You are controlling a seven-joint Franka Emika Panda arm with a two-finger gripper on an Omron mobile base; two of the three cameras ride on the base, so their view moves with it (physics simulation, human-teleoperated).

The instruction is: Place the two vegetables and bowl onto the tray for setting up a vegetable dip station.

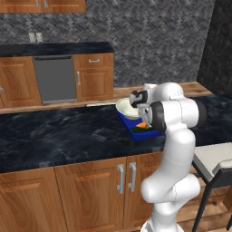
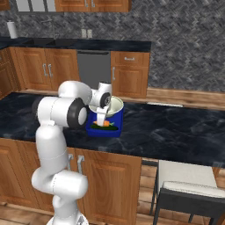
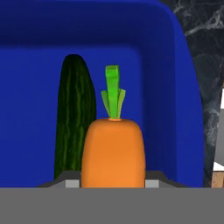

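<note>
The blue tray [image 3: 30, 92] lies on the dark counter with the dark green vegetable [image 3: 75, 113] flat on its floor. The orange carrot [image 3: 113, 151], green tip pointing away from the hand, sits between my finger tips just above the tray floor, right beside the green vegetable. My gripper [image 3: 113, 183] is shut on the carrot. From the base views, the gripper [image 1: 143, 120] points down into the near half of the tray [image 1: 152, 134], over the carrot [image 1: 142, 124]. The cream bowl [image 1: 126, 108] rests on the tray's far end; in the right base view the bowl [image 2: 115, 104] stands behind the carrot [image 2: 106, 124].
The tray sits mid-counter on black marble [image 1: 54, 131]. A grey chair [image 2: 186, 182] stands on the floor to the right of the base. Wooden cabinets and a dishwasher [image 1: 55, 79] line the back wall.
</note>
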